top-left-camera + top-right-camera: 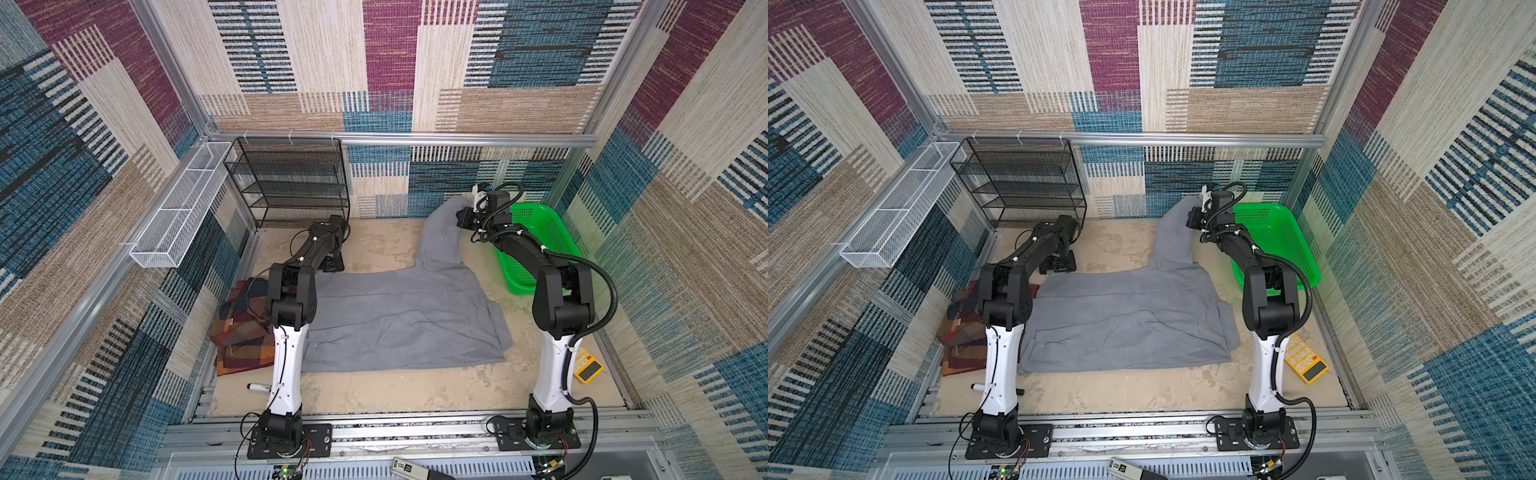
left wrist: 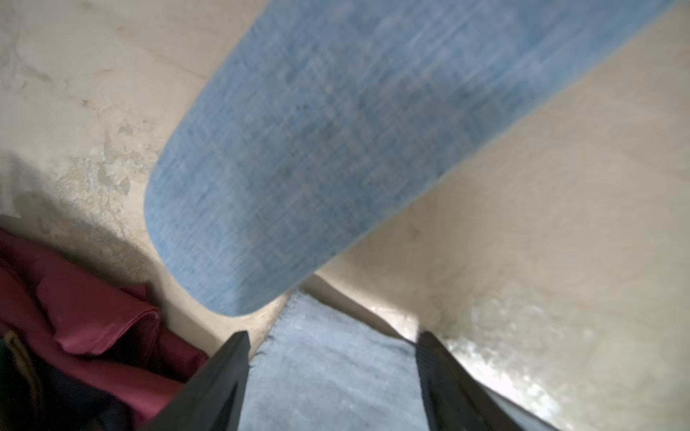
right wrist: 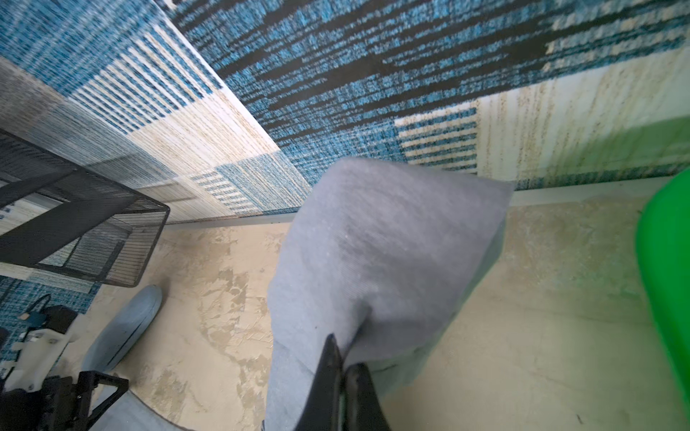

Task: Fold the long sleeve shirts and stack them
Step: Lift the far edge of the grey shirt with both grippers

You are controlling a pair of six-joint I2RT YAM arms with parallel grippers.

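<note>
Plaid shirt [image 1: 241, 332] sits partly hidden (behind left arm [image 1: 286, 301]).

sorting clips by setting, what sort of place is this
Probably a robot test cell: aluminium frame hung with patterned carpet, left arm and right arm bolted to a front rail, grey shirt and green basket as props.

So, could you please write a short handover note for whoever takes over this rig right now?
Left gripper: open, jaws either side of a corner of the plain grey cloth shirt, low at the back left of the table.
Right gripper: shut on that shirt's sleeve, held up near the green plastic basket.
The shirt's body lies spread on the table; the patchwork plaid shirt in maroon, orange and navy lies bunched at the left edge.
Done: nothing stacked. Left: fold the grey shirt, then stack both.
</note>
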